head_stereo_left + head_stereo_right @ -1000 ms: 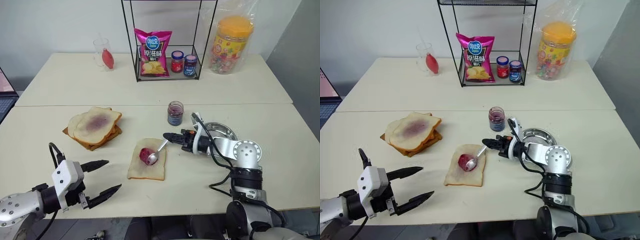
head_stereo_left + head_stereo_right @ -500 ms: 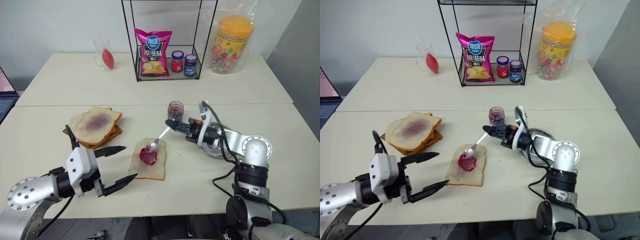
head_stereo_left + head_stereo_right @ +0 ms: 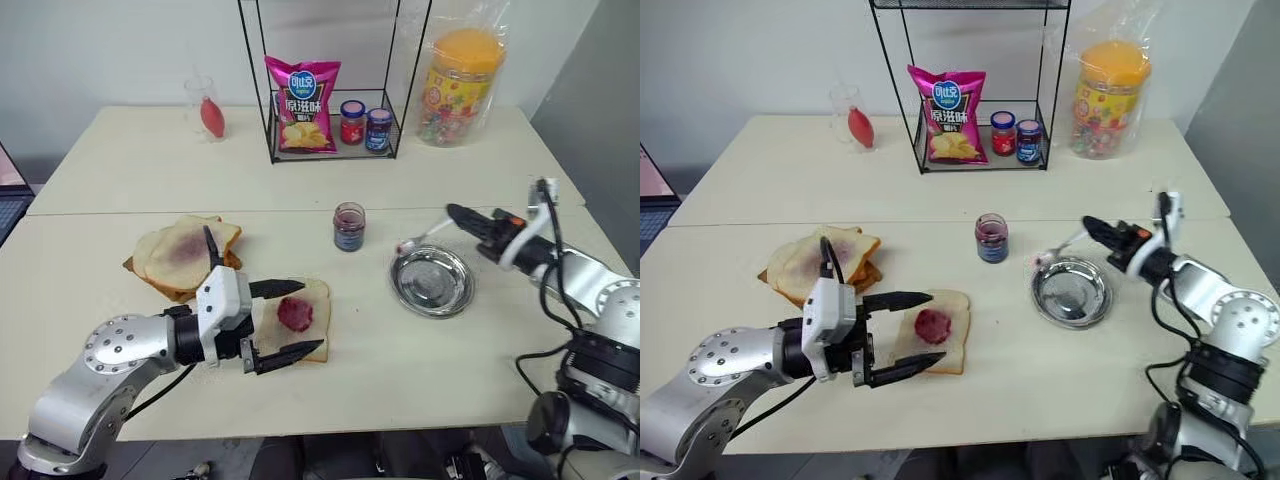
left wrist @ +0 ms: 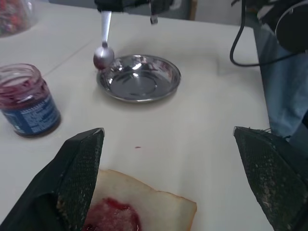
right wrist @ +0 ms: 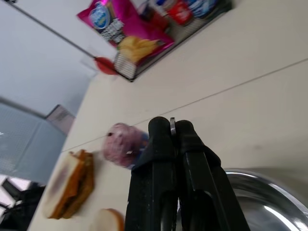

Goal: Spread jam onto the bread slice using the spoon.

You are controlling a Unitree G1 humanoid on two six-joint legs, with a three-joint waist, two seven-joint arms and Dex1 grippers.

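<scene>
Gripping the spoon [image 3: 420,238] over the steel dish [image 3: 432,282] rim, right hand [image 3: 458,213] clenched, left hand [image 3: 300,319] spread wide around the bread slice [image 3: 296,331] with jam [image 3: 295,313] blob, left of the dish

head stereo pair looks down over the pale beige tabletop [image 3: 120,160]; both wrist cameras sit low and close, sharing the round shiny steel dish [image 4: 138,78].

arms are chunky silver metal with round joint caps, black cables looping off the wrists, white housing behind the left black two-fingered hand [image 3: 285,320], finger pads [image 4: 82,168] have grid texture
</scene>
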